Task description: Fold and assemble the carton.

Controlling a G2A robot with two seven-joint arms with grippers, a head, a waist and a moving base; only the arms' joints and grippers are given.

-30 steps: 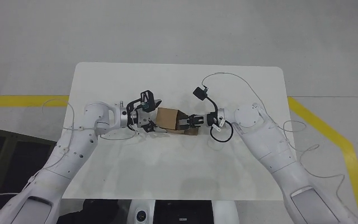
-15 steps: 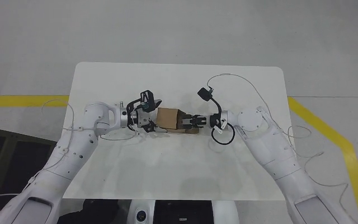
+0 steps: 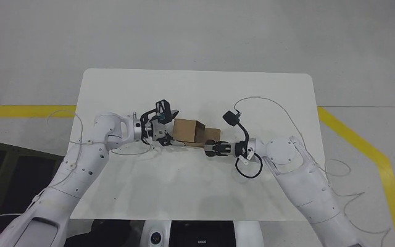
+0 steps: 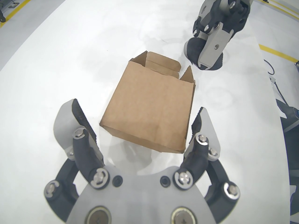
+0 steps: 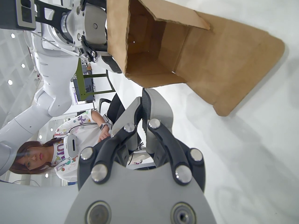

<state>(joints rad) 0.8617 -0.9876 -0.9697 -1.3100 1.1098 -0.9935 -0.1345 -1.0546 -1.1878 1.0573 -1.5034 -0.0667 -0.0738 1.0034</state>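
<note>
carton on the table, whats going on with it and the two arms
A two-armed robot is part-way through assembling a brown carton, which lies on its side on the white table. The left gripper is open, its fingers straddling the carton's closed end. The right gripper is shut and sits just outside the open end, where one large flap lies unfolded on the table.

Right pincer (image 3: 208, 149) pulled back off the carton (image 3: 185, 131), now just beside its open end
</note>
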